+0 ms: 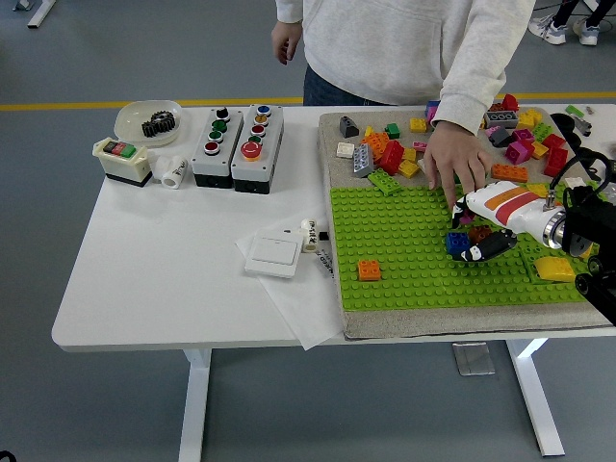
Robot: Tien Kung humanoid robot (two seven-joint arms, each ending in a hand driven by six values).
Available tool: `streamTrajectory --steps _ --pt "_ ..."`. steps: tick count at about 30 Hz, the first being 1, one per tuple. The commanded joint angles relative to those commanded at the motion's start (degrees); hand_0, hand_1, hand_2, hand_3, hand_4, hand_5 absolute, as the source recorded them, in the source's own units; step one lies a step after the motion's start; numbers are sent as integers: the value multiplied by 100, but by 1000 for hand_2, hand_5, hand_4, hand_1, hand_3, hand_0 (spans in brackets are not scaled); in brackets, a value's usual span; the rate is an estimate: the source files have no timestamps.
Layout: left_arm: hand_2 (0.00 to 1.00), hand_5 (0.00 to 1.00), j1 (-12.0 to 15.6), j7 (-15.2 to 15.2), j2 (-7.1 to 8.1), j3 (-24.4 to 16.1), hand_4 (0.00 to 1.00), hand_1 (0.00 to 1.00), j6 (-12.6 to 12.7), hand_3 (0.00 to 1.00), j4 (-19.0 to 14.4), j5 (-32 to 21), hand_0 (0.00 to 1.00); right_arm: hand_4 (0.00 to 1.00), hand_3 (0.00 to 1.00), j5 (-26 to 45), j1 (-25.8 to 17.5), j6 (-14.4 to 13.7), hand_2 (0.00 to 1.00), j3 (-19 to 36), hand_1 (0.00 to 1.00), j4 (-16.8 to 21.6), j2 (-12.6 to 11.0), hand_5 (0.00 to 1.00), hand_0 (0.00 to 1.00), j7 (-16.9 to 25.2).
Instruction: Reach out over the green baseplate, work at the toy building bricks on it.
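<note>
The green baseplate (404, 241) lies on a grey mat at the table's right. My right hand (470, 231), white and orange with black fingers, reaches in from the right and hovers low over its middle. It is open: the fingers (459, 206) sit on the far side and the thumb on the near side of a blue brick (455, 243) and a brown brick (478, 234) that stand on the plate. An orange brick (369, 270) stands alone to the left. A person's hand (452, 159) presses down at the plate's far edge, just beyond my fingers. My left arm is out of view.
Several loose bricks (505, 120) lie on the mat behind the plate. A yellow sloped brick (554, 269) sits at the plate's right end. Two button boxes (236, 135), a bowl with a gear (147, 120) and a white switch (273, 257) on paper occupy the table's left.
</note>
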Motion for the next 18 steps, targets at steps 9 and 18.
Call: streamTrajectory --steps 9,18 --pt "735 594 -22 7 5 24 658 731 -7 595 -6 -27 739 900 544 -24 -4 -46 640 -75 606 -144 44 529 705 -15" --pt "736 593 -36 9 4 32 658 732 -9 594 -12 -31 739 857 537 13 -31 -147 627 -52 592 -235 79 546 684 62"
